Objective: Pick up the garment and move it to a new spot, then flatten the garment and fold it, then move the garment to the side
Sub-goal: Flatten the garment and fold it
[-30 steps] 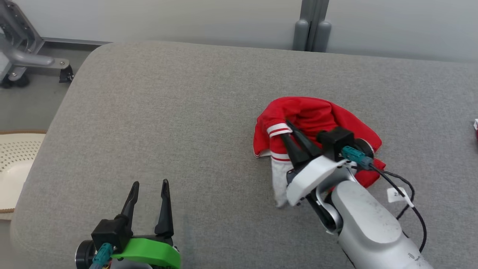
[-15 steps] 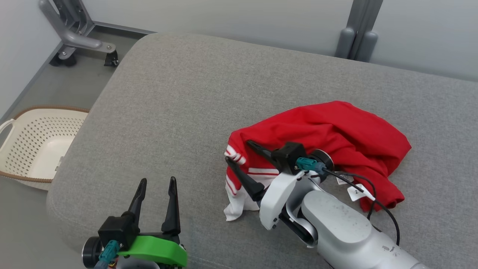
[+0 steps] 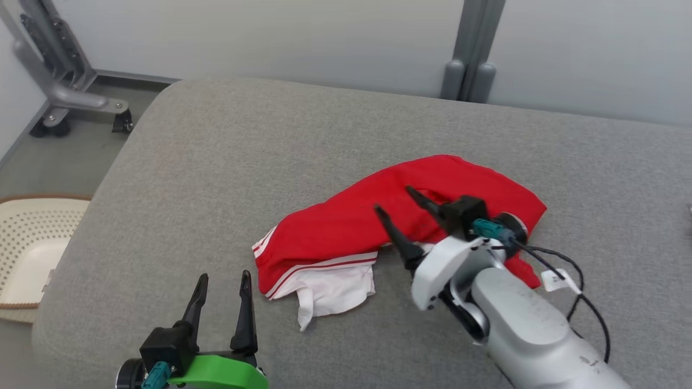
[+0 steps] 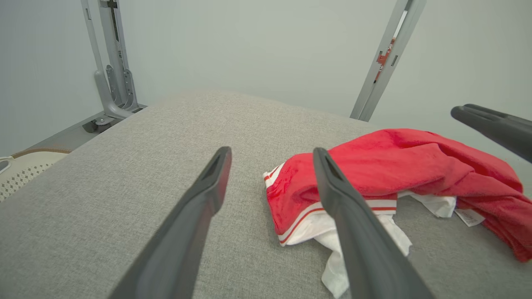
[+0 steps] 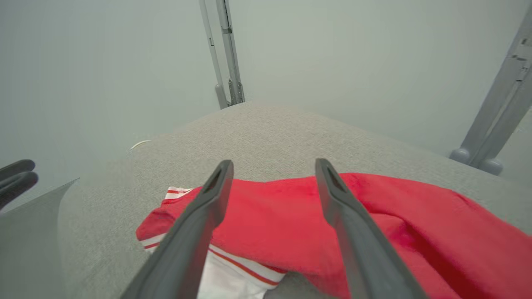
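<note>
The garment (image 3: 378,227) is red with white striped trim and a white part. It lies crumpled on the grey cushion (image 3: 216,162), near the middle. My right gripper (image 3: 396,201) hovers over its right half, open, with nothing between the fingers. In the right wrist view the garment (image 5: 291,216) spreads below the open right gripper (image 5: 272,166). My left gripper (image 3: 224,277) stands open at the cushion's front left, apart from the cloth. In the left wrist view the garment (image 4: 395,170) lies to the right of the left gripper (image 4: 272,151).
A cream perforated basket (image 3: 27,243) sits on the floor left of the cushion. A grey wheeled frame (image 3: 65,92) stands at the far left. A grey post (image 3: 470,54) rises behind the cushion against the pale wall.
My right gripper has opened and let go of the garment, which now lies spread out longer on the cushion. The head camera has shifted. The left gripper stays open.
</note>
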Available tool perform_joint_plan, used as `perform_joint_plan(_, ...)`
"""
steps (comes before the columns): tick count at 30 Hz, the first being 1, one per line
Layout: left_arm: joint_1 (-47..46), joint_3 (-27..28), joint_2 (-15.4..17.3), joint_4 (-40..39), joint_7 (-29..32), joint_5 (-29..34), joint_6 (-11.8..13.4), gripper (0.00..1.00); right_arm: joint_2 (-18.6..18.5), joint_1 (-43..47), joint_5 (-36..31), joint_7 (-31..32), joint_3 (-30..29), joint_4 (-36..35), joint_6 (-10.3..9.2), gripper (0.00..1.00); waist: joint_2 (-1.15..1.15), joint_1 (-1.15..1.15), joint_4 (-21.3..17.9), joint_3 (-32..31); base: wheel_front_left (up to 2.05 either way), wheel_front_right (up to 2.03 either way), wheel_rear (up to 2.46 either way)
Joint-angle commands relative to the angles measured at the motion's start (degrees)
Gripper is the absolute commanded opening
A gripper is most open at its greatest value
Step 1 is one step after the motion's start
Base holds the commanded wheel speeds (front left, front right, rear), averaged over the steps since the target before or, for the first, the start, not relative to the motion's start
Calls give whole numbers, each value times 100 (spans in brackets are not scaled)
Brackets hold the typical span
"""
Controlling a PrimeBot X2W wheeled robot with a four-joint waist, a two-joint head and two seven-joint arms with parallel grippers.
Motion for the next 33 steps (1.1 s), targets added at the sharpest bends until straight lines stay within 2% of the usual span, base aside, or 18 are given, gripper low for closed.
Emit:
perform_joint_plan(1,94,-13,7,-23,0,21,-13,100,-134,184,-201,-21,-334,24,-9,100,0,0,-334,-177,0,0,0)
perform_joint_plan(8,99,-78,8,-63,0,-11,19,100,-611,836,-1097,-6,-2153,42,-8,100,0,0,-553,-24,0,0,0)
perform_joint_plan(11,10,-95,7,-71,0,-8,-4,100,-600,877,-1312,165,-2537,112,-8,100,0,0,-575,112,0,0,0)
perform_joint_plan(16,-151,-167,7,-32,0,12,-32,100,-548,604,-1348,435,-2680,358,-9,100,0,0,-463,313,0,0,0)
perform_joint_plan(23,-311,-154,7,-9,0,48,-24,100,-635,136,-1051,766,-2397,1079,-9,100,0,0,-183,560,0,0,0)
perform_joint_plan(24,-323,-148,7,-11,0,47,-22,100,-639,67,-992,741,-2365,1156,-9,97,0,0,-160,582,0,0,0)
perform_joint_plan(25,-333,-132,7,-16,0,48,-18,100,-634,-3,-935,716,-2333,1242,-9,47,0,0,-143,600,0,0,0)
perform_joint_plan(26,-337,-123,7,-16,0,50,-20,100,-634,-51,-902,689,-2304,1315,-9,40,0,0,-132,608,0,0,0)
perform_joint_plan(27,-341,-117,7,-8,0,52,-27,100,-650,-109,-860,602,-2284,1373,-9,7,0,0,-119,613,0,0,0)
perform_joint_plan(28,-347,-109,7,-3,0,57,-31,100,-671,-148,-842,540,-2255,1420,-9,0,0,0,-111,613,0,0,0)
perform_joint_plan(33,-345,-42,7,-15,0,58,11,100,-798,-302,-833,135,-1971,1337,-9,0,0,0,-179,546,0,0,0)
